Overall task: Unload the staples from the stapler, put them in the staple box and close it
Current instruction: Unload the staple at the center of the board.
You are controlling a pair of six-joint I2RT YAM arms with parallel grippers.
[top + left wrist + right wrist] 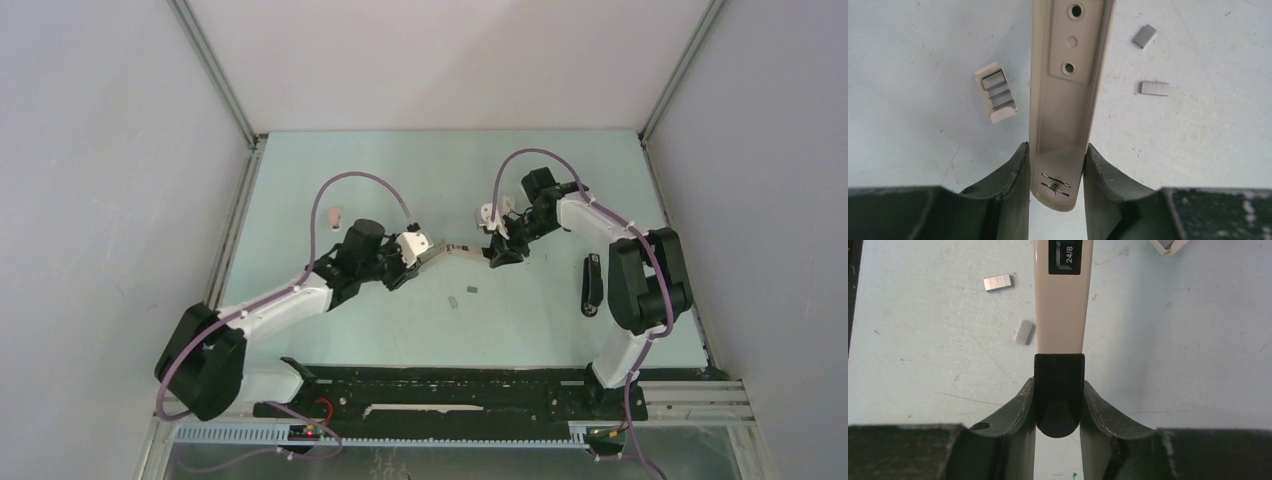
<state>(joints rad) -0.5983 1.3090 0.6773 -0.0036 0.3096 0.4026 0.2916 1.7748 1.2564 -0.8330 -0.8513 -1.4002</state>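
Holding the stapler (1063, 100), left gripper (1056, 152) hangs near loose staples (1154, 88).

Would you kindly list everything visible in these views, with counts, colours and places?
beige plastic stapler with a black end: one, beige and black, spanning between both grippers.
loose silvery-grey metal staple strips: two, silvery-grey, on the table beside that stapler.
small white box of staple strips: one, white with grey strips, on the table, opposite side of the stapler.
long black stapler: one, black, on the table by the right arm.
small pink stapler: one, pink, table's far left.
pale green table: one.
left gripper: black, shut on the beige end.
right gripper: black, shut on the black end.
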